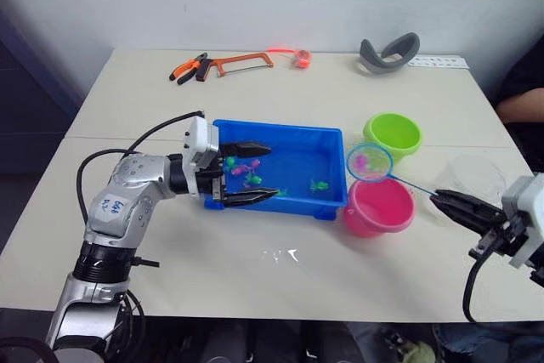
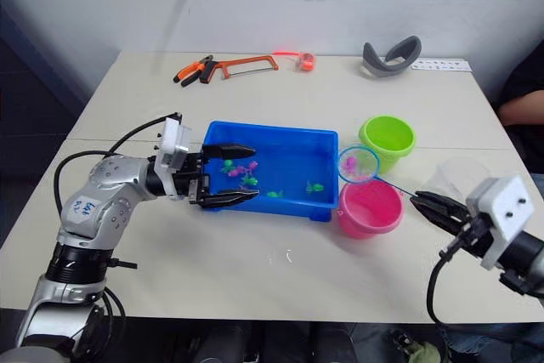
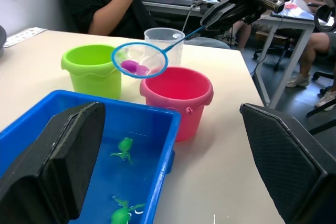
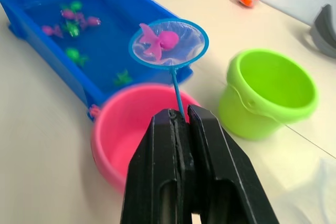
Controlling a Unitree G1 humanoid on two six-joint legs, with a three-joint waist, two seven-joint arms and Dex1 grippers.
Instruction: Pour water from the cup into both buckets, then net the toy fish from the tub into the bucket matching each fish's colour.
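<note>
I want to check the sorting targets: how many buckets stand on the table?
2. The pink bucket stands by the blue tub's right end; the green bucket stands just behind it, farther from the robot.

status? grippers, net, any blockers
Right gripper shut on net handle, pink fish inside, above pink bucket. Left gripper open, above tub's left part. Nothing blocking.

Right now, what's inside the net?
The net, held by the right gripper above the pink bucket, holds a magenta fish. The left wrist view suggests two pink lumps; whether that is one fish or two is unclear.
</note>
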